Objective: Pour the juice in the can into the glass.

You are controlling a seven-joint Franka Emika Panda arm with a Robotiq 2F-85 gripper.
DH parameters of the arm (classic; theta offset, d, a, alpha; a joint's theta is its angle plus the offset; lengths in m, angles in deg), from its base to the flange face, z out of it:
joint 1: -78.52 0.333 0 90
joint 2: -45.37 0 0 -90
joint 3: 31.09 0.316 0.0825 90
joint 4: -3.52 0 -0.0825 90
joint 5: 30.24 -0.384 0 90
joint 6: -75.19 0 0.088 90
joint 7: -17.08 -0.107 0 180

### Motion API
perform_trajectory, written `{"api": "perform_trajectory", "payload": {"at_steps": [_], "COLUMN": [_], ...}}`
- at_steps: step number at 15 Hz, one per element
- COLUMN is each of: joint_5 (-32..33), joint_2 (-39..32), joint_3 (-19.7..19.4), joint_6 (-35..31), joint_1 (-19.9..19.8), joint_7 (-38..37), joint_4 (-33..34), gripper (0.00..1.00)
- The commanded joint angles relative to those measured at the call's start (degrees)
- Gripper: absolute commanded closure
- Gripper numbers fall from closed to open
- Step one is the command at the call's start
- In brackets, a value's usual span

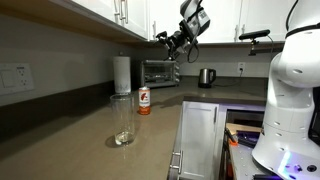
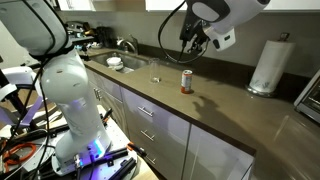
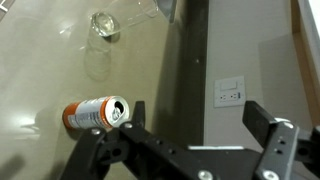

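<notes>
Claw wide open and empty, high over the tabletop.

We see our claw hanging in the air with its jaws spread and nothing between them, well above the can. The can stands upright near the middle of the tabletop, and its silvery top shows in the wrist view. The clear glass stands apart from it, and a paper-towel roll stands at the back edge by the wall.

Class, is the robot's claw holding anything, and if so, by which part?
Nothing is held. The claw is open and empty, high above the counter, apart from the can standing below.
</notes>
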Motion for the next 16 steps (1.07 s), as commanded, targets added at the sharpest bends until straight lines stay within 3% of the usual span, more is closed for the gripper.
{"api": "perform_trajectory", "payload": {"at_steps": [1, 9, 16], "joint_5": [-6.0, -11.2, -10.8], "joint_2": [-10.0, -24.7, -31.9], "joint_3": [1.6, 5.6, 7.7], "joint_6": [9.9, 22.1, 22.7], "joint_1": [-3.4, -8.9, -9.7], "joint_7": [0.6, -5.1, -11.8], "joint_4": [7.1, 16.6, 20.9], "gripper": [0.0, 0.0, 0.0]}}
